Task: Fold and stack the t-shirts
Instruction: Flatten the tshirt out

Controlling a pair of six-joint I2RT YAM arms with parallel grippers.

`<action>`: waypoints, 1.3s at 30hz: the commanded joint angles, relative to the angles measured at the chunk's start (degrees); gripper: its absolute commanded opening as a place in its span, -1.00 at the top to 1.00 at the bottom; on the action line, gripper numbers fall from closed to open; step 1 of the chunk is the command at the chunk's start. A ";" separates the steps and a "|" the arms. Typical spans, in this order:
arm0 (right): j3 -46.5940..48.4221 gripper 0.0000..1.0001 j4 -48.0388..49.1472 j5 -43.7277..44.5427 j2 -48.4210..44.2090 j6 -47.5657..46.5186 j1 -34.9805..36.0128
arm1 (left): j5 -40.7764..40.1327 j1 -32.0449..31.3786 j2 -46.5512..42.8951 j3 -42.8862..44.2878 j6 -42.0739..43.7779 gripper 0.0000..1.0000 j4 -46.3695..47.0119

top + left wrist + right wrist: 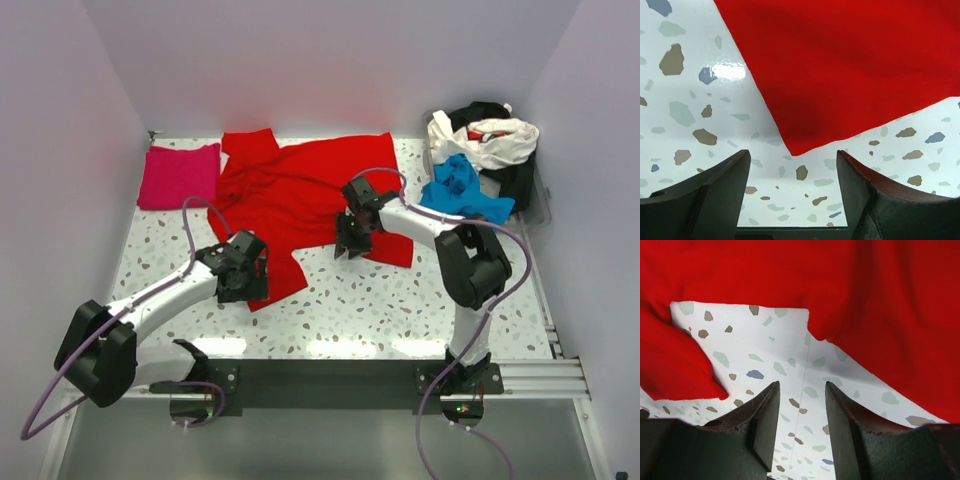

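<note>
Red t-shirt (295, 190) matt cloth; table (380, 300) glossy terrazzo.

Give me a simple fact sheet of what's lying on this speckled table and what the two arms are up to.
Table: speckled white terrazzo top
Centre: large bright red cotton t-shirt, spread out, rumpled, not folded
Far left: magenta-pink t-shirt, folded flat
Far right heap: bright blue t-shirt, white t-shirt, black t-shirt, all crumpled
Left tool: open, empty, at the red shirt's near corner
Right tool: open, empty, at the red shirt's near right edge
</note>
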 commanded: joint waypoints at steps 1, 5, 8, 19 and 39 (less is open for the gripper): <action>-1.10 0.09 2.23 -0.91 -5.00 1.36 -1.59 | 0.09 -0.45 0.63 -1.37 -2.70 -0.48 -0.04; -2.15 0.09 2.67 -0.91 -5.97 1.62 -2.65 | 0.71 -0.53 1.07 -3.92 -2.88 -0.47 1.90; -2.85 0.08 3.19 -1.18 -6.32 1.80 -3.09 | 0.18 -0.53 1.77 -4.80 -3.06 -0.46 3.12; -3.38 0.08 4.16 -2.32 -6.24 1.97 -3.53 | -1.67 -0.53 3.00 -4.19 -1.83 -0.42 5.41; -3.30 0.08 4.16 -2.67 -6.06 1.62 -3.97 | -1.49 -0.53 6.69 -2.87 1.87 0.32 10.16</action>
